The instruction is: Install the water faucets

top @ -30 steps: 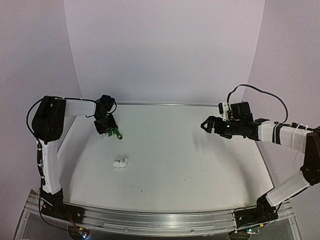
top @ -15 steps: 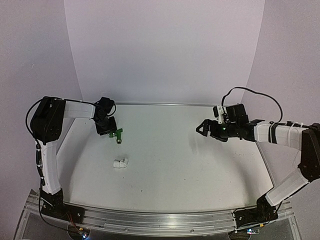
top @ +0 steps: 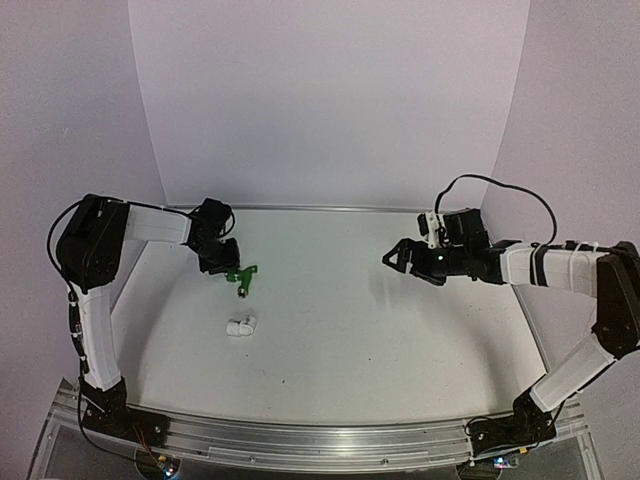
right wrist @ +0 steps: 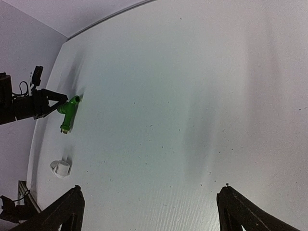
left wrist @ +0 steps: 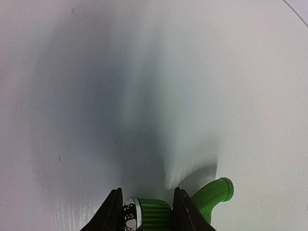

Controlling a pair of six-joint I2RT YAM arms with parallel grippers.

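Near the worktop's left edge, my left end effector grips the green tap; my right end effector gapes wide, empty.

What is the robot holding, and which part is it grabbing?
The left gripper holds the green tap by its ribbed round end, pinched between the jaws. The right gripper holds nothing, jaws open.
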